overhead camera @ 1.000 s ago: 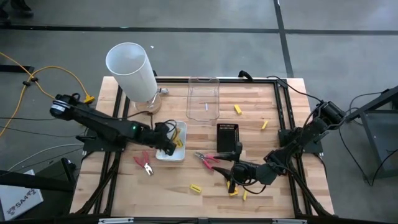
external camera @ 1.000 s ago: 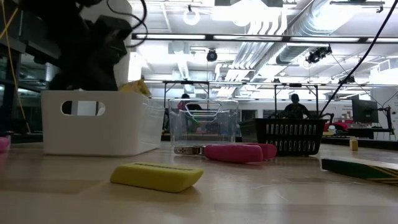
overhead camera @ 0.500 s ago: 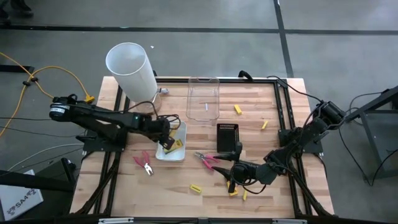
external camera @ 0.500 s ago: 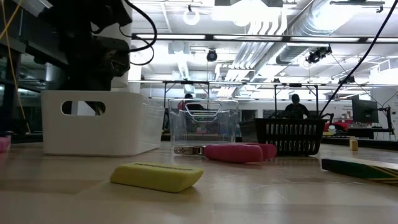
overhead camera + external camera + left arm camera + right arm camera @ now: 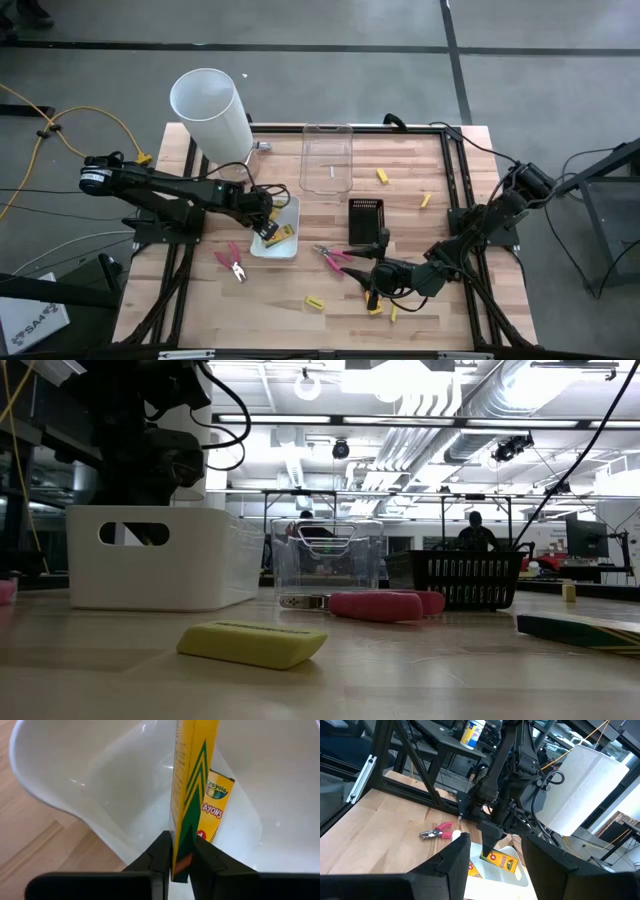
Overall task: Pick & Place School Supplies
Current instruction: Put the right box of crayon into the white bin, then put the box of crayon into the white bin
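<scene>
1. Wooden table (image 5: 330, 310) under the two arms carries a white tray (image 5: 262, 250), a clear tray (image 5: 327, 160) and a black tray (image 5: 366, 220), with a tall white cylinder (image 5: 212, 112) at the far left corner.
2. Left gripper (image 5: 181, 862) is pinched on a crayon pack (image 5: 192, 780), gripping its thin edge at one end. The pack's long axis runs sideways from the fingers, over the white tray.
3. A second pack (image 5: 216, 805) already lies on the tray floor, just beside the held one; whether they touch I cannot tell.
4. Judged from this, letting go would drop the held pack beside or onto the other.
5. Right gripper (image 5: 492, 865) is held high near the table's front, fingers spread and empty, well apart from the white tray.
6. Loose supplies lie nearer the right arm: pink pliers (image 5: 335, 257) and a yellow stick (image 5: 316, 302). Other pliers (image 5: 232, 263) lie by the white tray.
7. Hidden: the low view shows only the tray wall, nothing inside.
</scene>
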